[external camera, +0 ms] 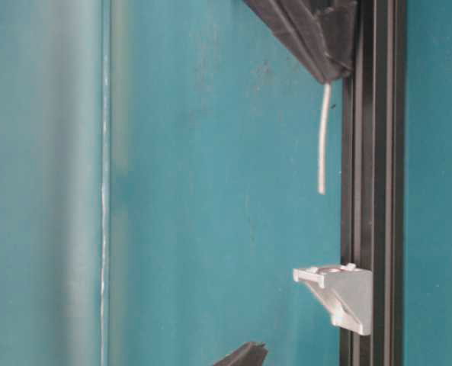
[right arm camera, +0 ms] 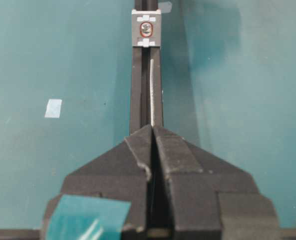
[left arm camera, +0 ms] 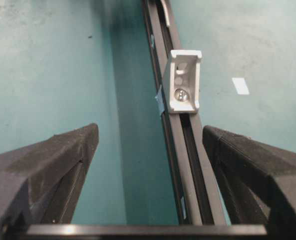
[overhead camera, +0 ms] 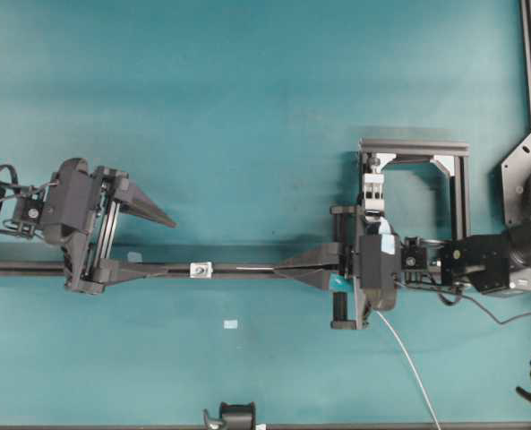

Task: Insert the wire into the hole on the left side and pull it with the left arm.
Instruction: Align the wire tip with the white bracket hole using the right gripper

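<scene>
My right gripper is shut on the wire, whose stiff pale tip sticks out ahead along the black rail. The tip stops a little short of the small silver block with the hole. From overhead, the right gripper lies on the rail to the right of the block. The left gripper stands open to the block's left, one finger along the rail. In the left wrist view the block is ahead of the open left gripper. The wire's tail trails toward the front edge.
The rail runs left to right across the table. A black frame with a white clamp block stands behind the right gripper. A small pale tape rectangle lies in front of the rail. A black fixture sits at the front edge.
</scene>
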Robot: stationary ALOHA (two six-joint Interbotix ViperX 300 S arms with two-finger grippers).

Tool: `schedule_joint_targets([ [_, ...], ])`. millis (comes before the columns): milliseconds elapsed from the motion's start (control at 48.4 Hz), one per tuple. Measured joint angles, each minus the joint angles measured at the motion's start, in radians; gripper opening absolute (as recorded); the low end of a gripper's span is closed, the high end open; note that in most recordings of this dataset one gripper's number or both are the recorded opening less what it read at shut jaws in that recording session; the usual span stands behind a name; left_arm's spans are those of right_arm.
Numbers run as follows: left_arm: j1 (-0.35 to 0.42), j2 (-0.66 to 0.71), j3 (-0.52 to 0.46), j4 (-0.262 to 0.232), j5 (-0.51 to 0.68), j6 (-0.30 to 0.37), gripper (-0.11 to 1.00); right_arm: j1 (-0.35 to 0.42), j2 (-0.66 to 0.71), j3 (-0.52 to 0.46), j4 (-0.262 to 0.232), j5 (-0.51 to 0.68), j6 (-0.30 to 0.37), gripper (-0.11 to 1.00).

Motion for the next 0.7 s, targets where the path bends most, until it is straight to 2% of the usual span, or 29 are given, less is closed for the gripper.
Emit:
schedule_joint_targets([
  [702, -0.023, 0.035, -0.025, 0.000, 0.000, -0.002, 0.68, 0.000, 0.018, -0.020, 0.000, 0.000, -0.002, 0.01],
])
